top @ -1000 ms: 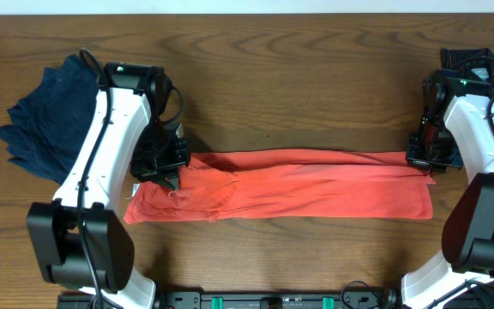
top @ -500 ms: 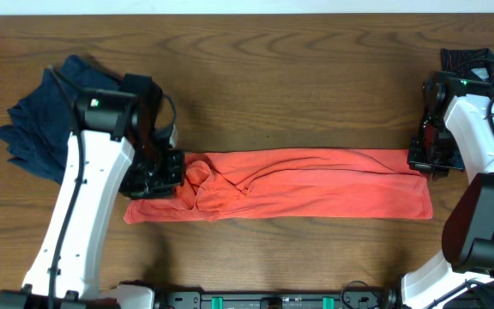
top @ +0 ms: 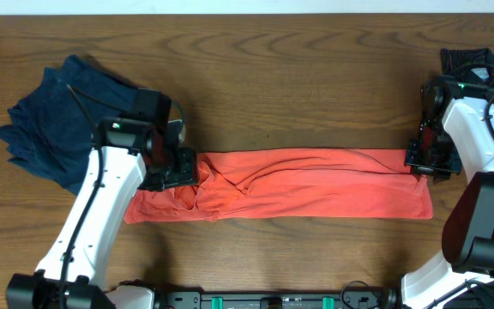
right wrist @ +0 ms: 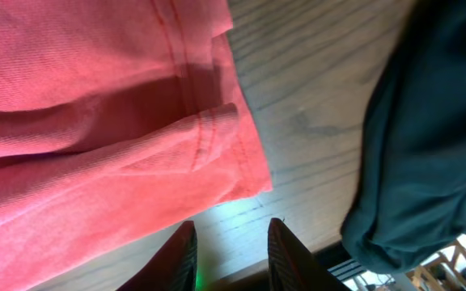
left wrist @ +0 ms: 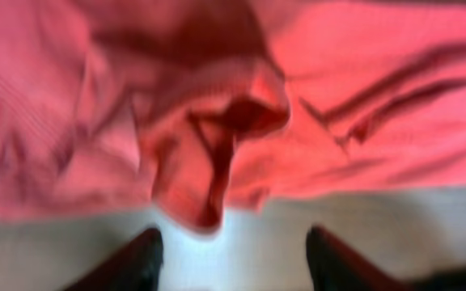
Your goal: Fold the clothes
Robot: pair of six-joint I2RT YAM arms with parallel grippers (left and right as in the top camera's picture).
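The coral-red T-shirt [top: 316,184] lies folded into a long strip across the middle of the table, rumpled at its left end. My left gripper [top: 177,168] hovers over that rumpled end. In the left wrist view its fingers stand apart just short of a hanging fold of red cloth [left wrist: 217,162], with nothing between them. My right gripper [top: 424,160] is at the strip's far right corner. In the right wrist view the hemmed corner [right wrist: 217,137] lies just ahead of the parted fingertips [right wrist: 183,250], untouched.
A dark navy garment [top: 50,129] lies crumpled at the far left, beside my left arm. A black garment [top: 470,62] sits at the back right corner and shows dark teal [right wrist: 427,137] close to my right gripper. Bare wooden table [top: 298,86] stretches behind the strip.
Both grippers have opened and let go of the shirt's ends. The left gripper shifted slightly right, and the shirt's left end has bunched up and dropped.
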